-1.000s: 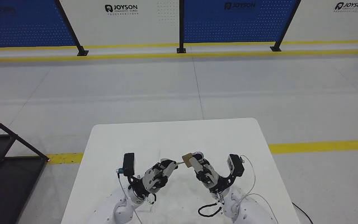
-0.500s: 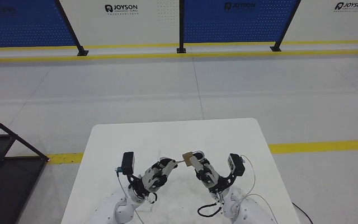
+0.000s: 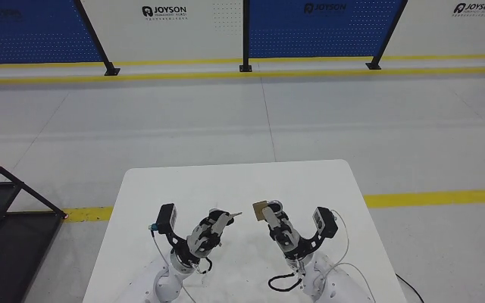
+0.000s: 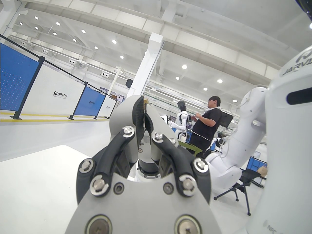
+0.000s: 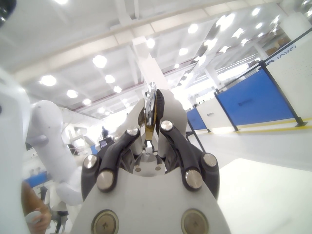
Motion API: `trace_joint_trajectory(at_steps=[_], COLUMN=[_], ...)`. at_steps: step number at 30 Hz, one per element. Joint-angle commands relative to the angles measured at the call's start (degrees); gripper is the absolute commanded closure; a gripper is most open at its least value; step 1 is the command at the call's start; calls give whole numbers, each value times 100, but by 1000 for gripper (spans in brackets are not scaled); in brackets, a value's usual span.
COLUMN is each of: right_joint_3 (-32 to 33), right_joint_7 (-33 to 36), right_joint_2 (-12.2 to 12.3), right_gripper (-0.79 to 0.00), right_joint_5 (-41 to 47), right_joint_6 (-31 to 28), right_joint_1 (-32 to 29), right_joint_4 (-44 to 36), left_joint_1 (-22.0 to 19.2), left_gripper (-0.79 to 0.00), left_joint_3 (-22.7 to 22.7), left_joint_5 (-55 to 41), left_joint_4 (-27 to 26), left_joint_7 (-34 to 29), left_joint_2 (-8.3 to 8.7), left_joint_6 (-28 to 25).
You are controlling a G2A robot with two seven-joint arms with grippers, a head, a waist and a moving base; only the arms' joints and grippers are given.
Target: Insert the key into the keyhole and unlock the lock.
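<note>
— Where is the key?
— Pinched in the left gripper, over the table, pointing at the lock
— And the lock?
— Clamped in the right gripper, near the key, apart

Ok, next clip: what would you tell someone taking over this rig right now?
Left gripper: shut on the key, held above the table, tip toward the lock.
Right gripper: shut on the lock, also held up.
Done: both things are picked up.
Left: key and lock are apart; insert the key into the lock and turn it.
</note>
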Motion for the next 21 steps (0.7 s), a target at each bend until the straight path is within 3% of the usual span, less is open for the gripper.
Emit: trace_joint_trajectory(at_steps=[1, 6, 21], right_joint_3=[0, -49, -93], right_joint_7=[0, 43, -97], right_joint_2=[0, -46, -147], right_gripper=[0, 0, 0], right_joint_5=[0, 217, 97], right_joint_6=[-1, 204, 516], right_joint_1=[0, -51, -80], right_joint_4=[0, -123, -42], left_joint_1=[0, -15, -118], left_gripper=[0, 0, 0], left_joint_3=[0, 82, 260], left_joint_5=[0, -204, -463], left_joint_4=[0, -93, -46], left_joint_7=[0, -254, -456], left_joint_2=[0, -28, -141], left_joint_6=[0, 234, 233])
